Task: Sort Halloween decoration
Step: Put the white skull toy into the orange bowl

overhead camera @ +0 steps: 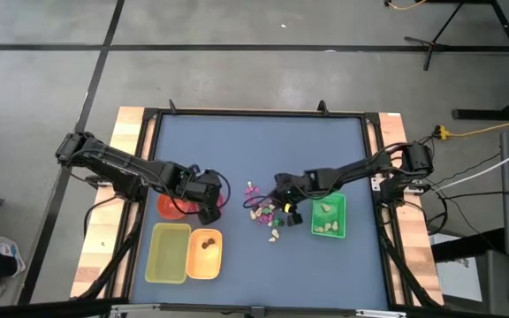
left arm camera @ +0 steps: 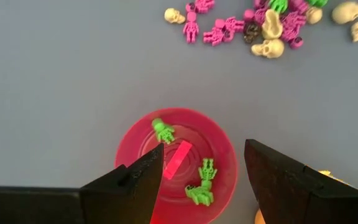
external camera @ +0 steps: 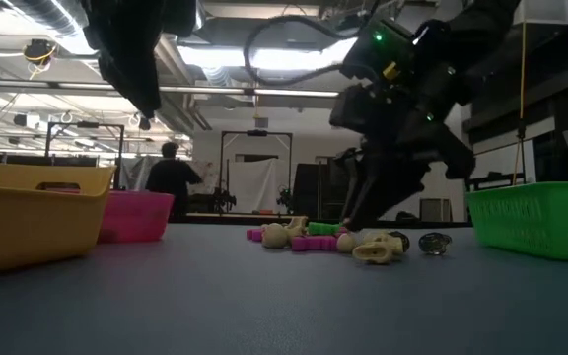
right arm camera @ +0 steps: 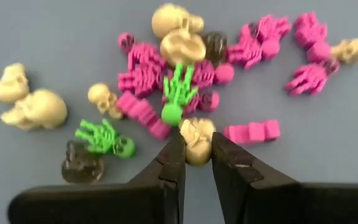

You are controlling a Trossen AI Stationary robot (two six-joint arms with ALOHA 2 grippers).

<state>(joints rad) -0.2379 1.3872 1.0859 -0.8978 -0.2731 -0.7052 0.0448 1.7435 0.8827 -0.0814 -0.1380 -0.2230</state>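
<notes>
The right hand (right arm camera: 196, 144) pinches a cream skull (right arm camera: 197, 140) (hidden from overhead); the left hand (left arm camera: 204, 180) gapes empty above the pink bowl (left arm camera: 225, 155).

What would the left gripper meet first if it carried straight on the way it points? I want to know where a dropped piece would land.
Most likely the pink bowl: the open left gripper points down over it, above the green skeletons already inside. How high it hangs is unclear.
</notes>
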